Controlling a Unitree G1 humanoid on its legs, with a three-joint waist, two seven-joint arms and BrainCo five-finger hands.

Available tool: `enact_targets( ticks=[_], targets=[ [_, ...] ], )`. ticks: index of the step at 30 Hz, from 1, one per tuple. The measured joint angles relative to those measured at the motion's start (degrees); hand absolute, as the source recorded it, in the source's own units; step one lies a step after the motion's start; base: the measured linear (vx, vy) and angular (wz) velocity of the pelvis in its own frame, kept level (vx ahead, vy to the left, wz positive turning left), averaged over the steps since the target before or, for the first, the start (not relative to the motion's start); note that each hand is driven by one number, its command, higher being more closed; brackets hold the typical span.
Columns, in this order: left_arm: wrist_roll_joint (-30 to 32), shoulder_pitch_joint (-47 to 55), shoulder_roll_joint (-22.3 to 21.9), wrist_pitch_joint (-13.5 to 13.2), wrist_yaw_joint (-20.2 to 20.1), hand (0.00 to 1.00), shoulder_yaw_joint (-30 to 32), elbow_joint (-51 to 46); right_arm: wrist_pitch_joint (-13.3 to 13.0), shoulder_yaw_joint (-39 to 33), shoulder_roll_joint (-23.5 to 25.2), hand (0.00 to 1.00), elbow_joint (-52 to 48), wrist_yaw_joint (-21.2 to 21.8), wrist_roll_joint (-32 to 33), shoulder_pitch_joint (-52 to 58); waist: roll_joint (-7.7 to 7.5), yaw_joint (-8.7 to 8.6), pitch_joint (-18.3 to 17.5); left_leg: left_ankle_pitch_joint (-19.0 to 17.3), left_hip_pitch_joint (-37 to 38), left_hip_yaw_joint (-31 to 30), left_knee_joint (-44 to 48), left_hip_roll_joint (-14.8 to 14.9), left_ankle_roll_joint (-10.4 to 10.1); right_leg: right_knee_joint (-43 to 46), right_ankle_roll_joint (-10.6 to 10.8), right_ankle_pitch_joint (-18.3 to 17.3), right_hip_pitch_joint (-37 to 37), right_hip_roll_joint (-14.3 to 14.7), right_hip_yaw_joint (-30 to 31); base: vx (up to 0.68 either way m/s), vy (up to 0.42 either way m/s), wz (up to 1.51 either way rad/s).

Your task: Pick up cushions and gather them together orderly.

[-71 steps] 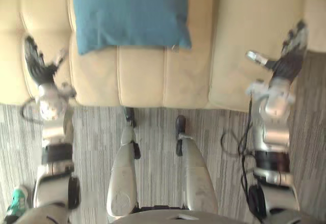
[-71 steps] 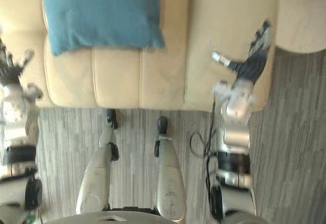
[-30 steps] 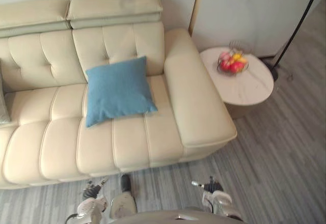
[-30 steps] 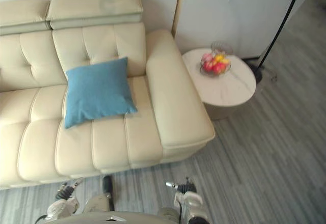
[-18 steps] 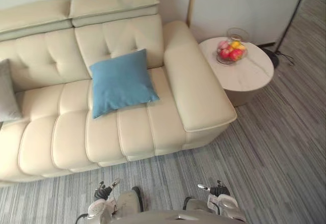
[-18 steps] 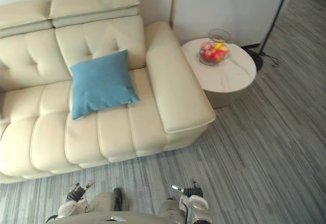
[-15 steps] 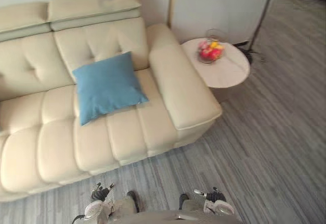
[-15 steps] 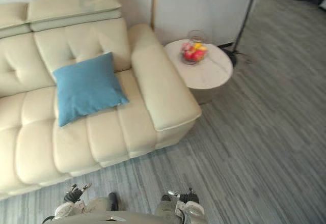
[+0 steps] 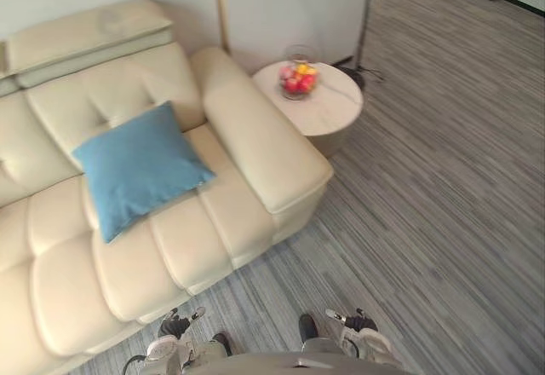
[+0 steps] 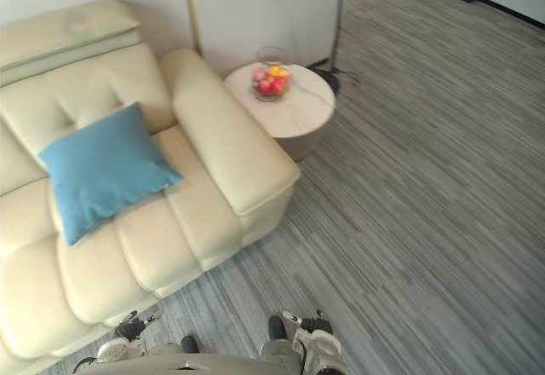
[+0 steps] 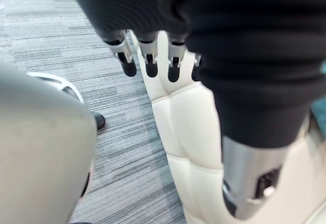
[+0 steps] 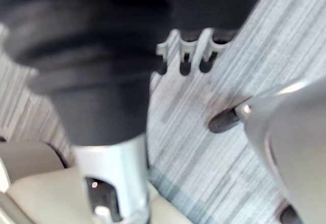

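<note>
Nothing gathered yet tbh: blue cushion (image 9: pixel 136 166) just sits on the sofa (image 9: pixel 260 149), left hand (image 11: pixel 149 55) and right hand (image 12: pixel 186 56) hang empty, fingers (image 11: pixel 172 57) loosely apart.

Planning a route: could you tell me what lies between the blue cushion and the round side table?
The sofa's cream armrest lies between them, as the left eye view shows.

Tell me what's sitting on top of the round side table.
A glass fruit bowl holding red and yellow fruit stands on the side table, towards its far edge. Anything lower in the bowl is covered by the pieces on top.
</note>
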Motion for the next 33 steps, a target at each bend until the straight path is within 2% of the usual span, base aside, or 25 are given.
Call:
enact_targets(
  ticks=[1, 2, 3, 4, 5, 6, 7, 9, 10, 11, 12, 13, 14, 15, 17, 18, 20, 21, 23, 25, 26, 27, 29, 31, 33],
  targets=[
    [0.0, -0.1, -0.1, 0.0, 0.0, 0.00, 0.2, 0.0, 0.0, 0.4, 0.1, 0.00, 0.0, 0.0, 0.0, -0.5, 0.64, 0.47, 0.3, 0.2, 0.2, 1.6, -0.4, 1.1, 0.3, -1.2, -2.6, 1.2, -0.1, 0.6, -3.2, -0.13, -0.049, -2.47],
    [0.0, -0.3, 0.1, 0.1, 0.0, 0.00, 0.7, -0.1, 0.2, 0.8, 0.3, 0.00, 0.1, 0.3, -0.1, -1.6, 0.60, 0.75, 1.4, 1.3, 1.8, 8.5, -0.7, 2.4, 0.3, 3.7, -5.8, -4.7, -1.4, 0.1, -19.1, -0.08, -0.065, -1.78],
    [0.0, -0.5, 0.1, 0.2, 0.0, 0.00, 0.7, -0.1, 0.2, 0.7, 0.0, 0.00, 0.1, 0.3, -0.1, -1.4, 0.97, 0.64, 1.6, 1.4, 2.1, 10.2, -0.6, 2.9, 0.3, 5.0, -6.3, -6.3, -2.0, -1.0, -23.8, -0.09, -0.063, -2.03],
    [0.0, -0.4, 0.0, 0.2, 0.0, 0.00, 0.3, -0.1, 0.2, 0.7, -0.9, 0.00, 0.1, 0.2, -0.2, -1.4, 1.92, 0.50, 2.3, 1.6, 3.5, 13.8, -0.7, 3.8, 0.1, 8.5, -6.7, -8.8, -2.2, -3.7, -34.6, -0.06, -0.035, -1.32],
    [0.0, -0.4, 0.1, 0.2, 0.0, 0.00, -0.2, -0.1, 0.2, 0.7, -1.1, 0.00, 0.1, 0.2, -0.2, -0.8, 2.12, 0.33, 2.4, 1.6, 4.3, 15.6, -0.6, 4.2, -0.1, 10.2, -6.8, -9.4, -1.9, -5.1, -39.2, -0.04, -0.110, -1.57],
    [0.0, -0.5, 0.7, 0.2, 0.0, 0.00, -0.3, -0.1, 0.3, 1.2, -1.2, 0.00, 0.2, 0.2, -0.2, 0.6, 1.31, -0.05, 2.1, 1.1, 5.5, 17.5, -0.5, 3.9, -1.7, 10.1, -4.2, -7.9, -1.4, -5.8, -41.5, 0.00, -0.164, -1.24],
    [0.1, -0.6, 1.1, 0.2, 0.0, 0.00, -0.3, -0.1, 0.3, 1.7, -2.0, 0.00, 0.4, 0.1, -0.2, 1.3, 1.68, -0.46, 2.3, 0.5, 6.2, 17.7, -0.3, 4.2, -2.7, 9.2, -3.1, -7.3, -1.5, -4.4, -39.5, 0.01, -0.183, -1.05],
    [0.7, -0.7, 0.5, 0.2, 0.0, 0.00, -0.4, -0.1, 0.2, 1.5, -2.9, 0.00, 0.3, -0.1, 0.0, 1.3, 2.84, -0.71, 2.7, -1.8, 5.8, 17.2, 0.8, 5.3, -3.2, 9.4, -3.2, -7.8, -2.4, -2.7, -37.2, -0.01, -0.123, -0.91],
    [0.9, -1.1, -0.1, 0.2, 0.0, 0.00, -0.5, 0.0, 0.2, 1.6, -3.6, 0.00, 0.1, -0.4, 0.1, 1.2, 4.07, -0.54, 3.0, -4.0, 5.5, 17.0, 3.1, 7.1, -3.4, 10.1, -3.4, -8.6, -2.4, -1.2, -36.8, 0.00, -0.140, -0.96],
    [1.0, -0.7, -0.8, 0.2, 0.0, 0.00, -1.2, 0.4, 0.1, 1.4, -4.2, 0.00, -0.6, -0.4, 0.5, 1.4, 5.39, -0.89, 3.0, -6.1, 5.0, 16.7, 7.2, 9.9, -3.9, 14.6, -4.6, -11.7, -3.1, -0.8, -36.8, 0.09, -0.159, -0.62],
    [1.0, -0.9, -0.8, 0.2, -0.1, 0.00, -2.2, 0.5, 0.0, 1.5, -4.5, 0.00, -0.7, -0.5, 0.8, 2.3, 5.24, -1.25, 3.5, -8.0, 4.9, 15.8, 13.0, 11.8, -2.5, 19.0, -4.5, -16.1, -3.3, -0.9, -35.9, 0.14, -0.188, -0.38],
    [1.0, -0.9, -1.2, 0.2, -0.1, 0.00, -2.7, 0.5, 0.0, 1.9, -5.1, 0.00, -0.1, -0.7, 1.2, 2.3, 6.26, -0.94, 3.4, -7.2, 3.7, 12.7, 20.2, 14.7, -0.7, 19.9, -4.7, -17.6, -2.2, 0.5, -35.0, 0.19, -0.251, -0.40],
    [1.0, -0.9, -1.4, 0.2, -0.1, 0.00, -2.8, 0.3, 0.1, 1.7, -5.0, 0.00, -0.2, -0.9, 1.3, 2.4, 5.55, -0.37, 3.5, -4.4, 0.7, 9.3, 27.9, 16.4, 3.7, 19.2, -4.9, -17.9, -0.9, 1.0, -33.6, 0.12, -0.248, -0.52],
    [0.8, -0.7, -1.7, 0.1, 0.0, 0.00, -2.4, -0.3, 0.0, 1.5, -5.0, 0.00, -0.4, -1.0, 1.3, 2.5, 4.71, -0.20, 3.6, -4.8, -2.0, 5.0, 31.6, 15.9, 3.2, 18.1, -4.7, -17.8, -0.1, 1.2, -32.1, 0.17, -0.236, -0.68],
    [0.7, -0.6, -1.9, 0.1, 0.0, 0.00, -2.5, -1.0, 0.1, 1.3, -5.2, 0.00, 0.2, -1.1, 1.7, 2.3, 4.98, 0.56, 3.8, -6.8, -5.3, -3.9, 32.0, 10.8, 0.4, 16.4, -5.0, -17.6, 1.9, 1.8, -27.8, 0.19, -0.115, -0.84],
    [0.6, -0.6, -1.9, 0.1, 0.0, 0.00, -2.5, -1.2, 0.0, 1.3, -5.1, 0.00, 0.8, -1.1, 1.7, 2.3, 5.03, 0.77, 3.8, -7.0, -5.8, -5.9, 31.0, 9.4, 0.0, 16.1, -5.0, -17.5, 2.3, 1.9, -26.8, 0.20, -0.018, -1.07],
    [0.4, -0.1, -2.4, -0.1, 0.0, 0.00, -2.4, -2.5, 0.1, 0.4, -4.1, 0.00, 1.8, -1.9, 1.9, 2.2, 5.11, 1.20, 3.8, -7.1, -8.8, -12.3, 22.6, 4.1, -0.3, 13.7, -4.2, -17.2, 4.5, 3.1, -20.7, 0.26, 0.036, -1.25],
    [0.4, -0.1, -2.5, -0.1, 0.0, 0.00, -2.3, -2.6, 0.1, 0.2, -4.0, 0.00, 1.8, -2.0, 1.9, 2.3, 5.16, 1.35, 3.8, -7.0, -9.3, -13.5, 20.8, 3.4, -0.5, 13.4, -3.9, -17.0, 4.7, 3.4, -19.7, 0.22, 0.067, -1.19],
    [0.4, -0.2, -2.9, -0.2, 0.0, 0.00, -1.3, -3.0, 0.1, -0.6, -3.8, 0.00, 1.9, -2.2, 1.9, 2.4, 5.15, 2.09, 3.9, -5.5, -10.4, -18.8, 12.7, 0.8, -1.7, 12.8, -3.0, -17.0, 5.2, 4.3, -14.8, 0.20, 0.123, -1.27],
    [0.4, -0.1, -2.9, -0.2, 0.0, 0.00, -1.0, -2.9, 0.1, -0.6, -3.7, 0.00, 1.9, -2.2, 1.8, 2.7, 5.40, 2.39, 3.8, -1.7, -10.0, -21.8, 7.2, -0.1, -1.2, 12.8, -2.0, -17.8, 5.7, 5.3, -10.1, 0.26, 0.206, -1.43],
    [0.4, 0.1, -3.1, -0.2, 0.0, 0.00, -0.2, -2.6, 0.0, -0.8, -3.5, 0.00, 1.8, -2.2, 2.0, 3.3, 5.61, 2.65, 3.6, 1.6, -8.8, -21.6, 7.4, 0.0, -0.8, 13.1, -1.1, -18.4, 6.2, 5.9, -7.5, 0.26, 0.263, -1.36],
    [0.4, 0.0, -3.3, -0.2, 0.0, 0.00, 0.1, -2.3, 0.0, -0.8, -3.0, 0.00, 1.7, -2.2, 1.9, 3.7, 5.70, 2.58, 3.1, 2.7, -8.0, -20.7, 8.0, -0.2, 0.1, 13.4, -0.3, -18.9, 6.5, 5.9, -5.5, 0.28, 0.301, -1.16],
    [0.5, -0.1, -2.6, -0.2, -0.1, 0.00, 0.1, -2.4, -0.1, -1.0, -1.6, 0.00, 0.5, -2.2, 1.9, 4.4, 3.47, 2.17, 2.6, -0.4, -7.2, -16.4, 9.0, -1.1, 1.0, 14.9, 1.0, -19.8, 5.9, 4.0, -2.5, 0.31, 0.330, -0.85],
    [0.4, -0.3, -1.7, -0.1, 0.0, 0.00, 0.0, -2.3, 0.0, -0.9, -1.1, 0.00, -0.1, -2.0, 1.6, 4.6, 2.40, 2.42, 2.8, -2.9, -5.6, -11.7, 10.2, -1.7, 2.5, 20.2, 2.2, -22.2, 3.4, 2.5, -1.9, 0.25, 0.220, -0.93],
    [0.4, -0.5, -1.5, 0.0, 0.0, 0.00, -0.3, -2.3, -0.1, -0.6, -1.2, 0.00, -0.5, -2.0, 1.6, 3.6, 2.21, 2.49, 3.1, -4.3, -3.9, -7.1, 11.2, -1.6, 3.4, 28.3, 3.8, -23.1, -1.2, 1.7, -2.8, 0.20, 0.148, -1.02]
  ],
)
